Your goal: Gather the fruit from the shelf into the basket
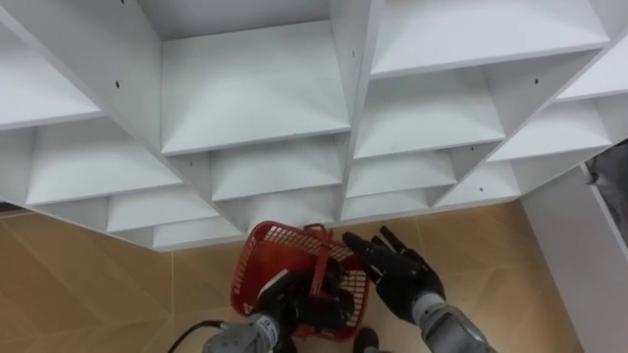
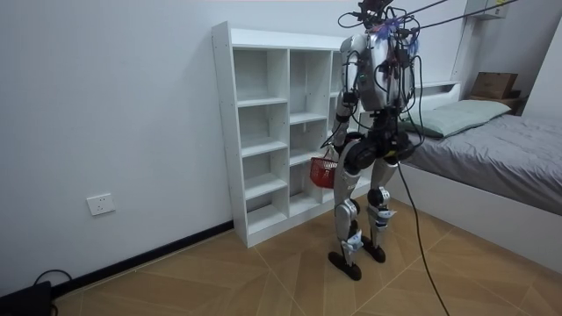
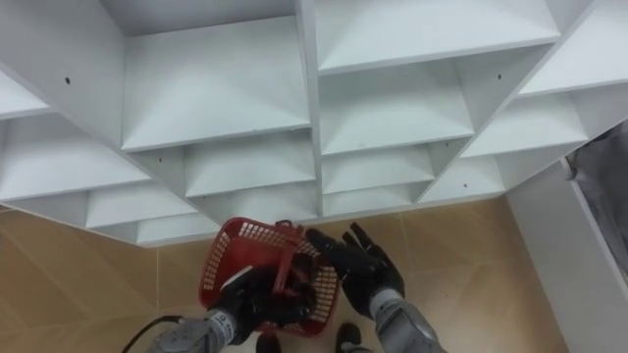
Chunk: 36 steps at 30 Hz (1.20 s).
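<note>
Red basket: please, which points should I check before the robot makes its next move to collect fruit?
1. Left hand grips the handle of the red basket, fingers curled round it: ok.
2. Right hand free, fingers straight, beside the basket: ok.
3. Robot stands close before the white shelf unit: ok.
4. Fruit found on the shelves: not ok, the compartments in view look bare.
5. Room inside the basket: cannot tell, the hands cover part of it.
</note>
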Available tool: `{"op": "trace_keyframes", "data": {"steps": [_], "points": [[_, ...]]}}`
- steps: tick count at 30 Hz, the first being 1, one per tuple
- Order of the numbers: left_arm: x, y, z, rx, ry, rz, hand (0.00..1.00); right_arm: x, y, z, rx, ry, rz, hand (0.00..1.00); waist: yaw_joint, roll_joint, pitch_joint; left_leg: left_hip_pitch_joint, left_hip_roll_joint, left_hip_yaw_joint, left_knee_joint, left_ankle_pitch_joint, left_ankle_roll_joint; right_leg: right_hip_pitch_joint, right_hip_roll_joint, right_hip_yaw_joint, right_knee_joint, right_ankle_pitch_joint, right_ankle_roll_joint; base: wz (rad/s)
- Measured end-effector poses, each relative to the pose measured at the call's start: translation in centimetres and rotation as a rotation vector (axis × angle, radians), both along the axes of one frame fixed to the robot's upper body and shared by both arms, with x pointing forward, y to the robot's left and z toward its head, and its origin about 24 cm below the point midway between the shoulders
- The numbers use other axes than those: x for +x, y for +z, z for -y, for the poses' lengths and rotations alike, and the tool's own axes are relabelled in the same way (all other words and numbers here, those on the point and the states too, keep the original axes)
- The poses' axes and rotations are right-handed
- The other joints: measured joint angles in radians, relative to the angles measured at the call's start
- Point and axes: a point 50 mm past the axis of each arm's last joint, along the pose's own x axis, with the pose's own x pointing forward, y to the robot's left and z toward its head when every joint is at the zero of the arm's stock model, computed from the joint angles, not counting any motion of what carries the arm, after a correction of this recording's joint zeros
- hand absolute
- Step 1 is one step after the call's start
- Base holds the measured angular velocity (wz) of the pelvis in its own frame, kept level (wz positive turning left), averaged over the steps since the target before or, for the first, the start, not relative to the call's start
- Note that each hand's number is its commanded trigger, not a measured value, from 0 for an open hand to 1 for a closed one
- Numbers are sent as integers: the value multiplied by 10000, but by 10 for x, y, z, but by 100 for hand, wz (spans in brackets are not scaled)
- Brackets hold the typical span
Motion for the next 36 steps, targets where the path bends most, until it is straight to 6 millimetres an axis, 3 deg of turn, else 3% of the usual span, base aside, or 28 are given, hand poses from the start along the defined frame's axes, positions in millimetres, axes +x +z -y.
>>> {"op": "trace_keyframes", "data": {"steps": [19,28,36], "points": [[-1,0,-3,-45,114,-64,100,-16,-9,4,-85,-69,-480,0,5,12,-59,438,33,1,4,-1,6,596,107,-7,-393,211,26,0],[-21,-17,-37,1895,-182,-362,100,-21,-11,13,-322,63,-445,0,33,78,-97,1083,-9,3,-440,18,-14,1197,152,-23,-691,259,43,0],[-40,-29,-65,3114,359,-942,100,-42,-20,24,-1232,632,-786,0,-15,171,-153,1916,-5,-9,-969,43,-59,2060,222,-96,-1220,254,62,0]]}}
